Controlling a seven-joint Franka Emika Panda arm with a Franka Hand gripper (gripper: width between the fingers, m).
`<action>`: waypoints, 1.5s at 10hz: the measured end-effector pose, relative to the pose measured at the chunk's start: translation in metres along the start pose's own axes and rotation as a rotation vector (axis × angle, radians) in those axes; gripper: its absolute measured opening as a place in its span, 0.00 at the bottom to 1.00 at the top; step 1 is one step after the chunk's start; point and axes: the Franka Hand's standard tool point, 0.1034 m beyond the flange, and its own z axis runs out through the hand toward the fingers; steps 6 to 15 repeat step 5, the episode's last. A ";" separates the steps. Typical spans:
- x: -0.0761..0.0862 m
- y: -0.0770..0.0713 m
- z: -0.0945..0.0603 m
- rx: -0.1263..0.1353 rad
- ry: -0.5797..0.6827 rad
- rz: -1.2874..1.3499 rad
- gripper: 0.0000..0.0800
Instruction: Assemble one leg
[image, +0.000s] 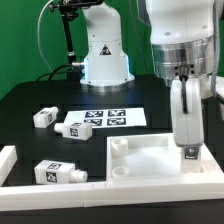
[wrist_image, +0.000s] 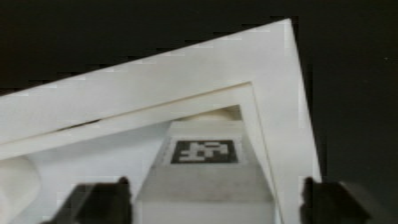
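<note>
My gripper (image: 184, 88) hangs over the panel's corner on the exterior view's right and is opening around the leg (image: 186, 125). The leg is a white square post upright, with its plain end (image: 190, 153) down at that corner of the large flat white panel (image: 145, 160). In the wrist view the leg (wrist_image: 205, 190) runs away between my two dark fingers (wrist_image: 100, 202), its tag (wrist_image: 203, 152) close to the panel's raised rim (wrist_image: 214, 75). Whether the leg's end touches the panel is hidden.
Three more white legs lie on the black table, two on the exterior view's left (image: 43, 117) and one near the front (image: 57, 171). The marker board (image: 100, 122) lies behind the panel. A white raised border (image: 10, 165) runs along the left and front. The arm's base (image: 105, 55) stands at the back.
</note>
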 end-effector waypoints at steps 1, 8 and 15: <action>-0.005 -0.003 -0.013 0.014 -0.011 -0.035 0.77; -0.011 -0.007 -0.037 0.039 -0.033 -0.075 0.81; -0.011 -0.007 -0.037 0.039 -0.033 -0.075 0.81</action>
